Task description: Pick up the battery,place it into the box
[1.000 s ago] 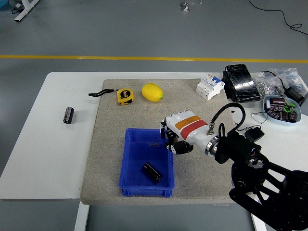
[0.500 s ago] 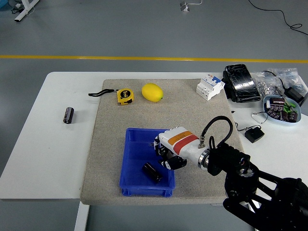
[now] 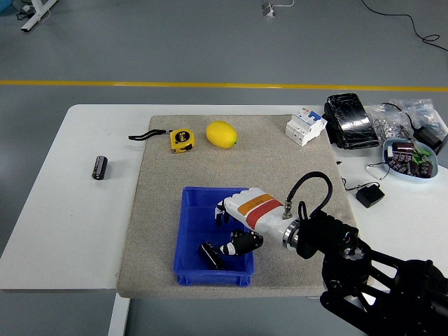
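A black cylindrical battery (image 3: pixel 211 255) lies inside the blue box (image 3: pixel 192 204), near its front wall. A second black battery (image 3: pixel 101 167) lies on the bare white table at the far left. My right hand (image 3: pixel 225 229), white with an orange stripe, reaches into the box from the right. Its fingers (image 3: pixel 221 210) are spread over the box's middle and hold nothing. The dark thumb (image 3: pixel 236 246) sits right beside the boxed battery, touching or nearly touching it. The left arm is out of sight.
The box stands on a grey mat (image 3: pixel 273 161). At the mat's far side lie a yellow tape measure (image 3: pixel 181 139), a lemon (image 3: pixel 221 134) and a white breaker (image 3: pixel 305 126). At the right stand a black pack (image 3: pixel 350 120), a bowl of parts (image 3: pixel 409 158) and a small adapter (image 3: pixel 369 195).
My right hand has moved left and down into the box, and its fingers have spread. The battery in the box has shifted slightly to the left.
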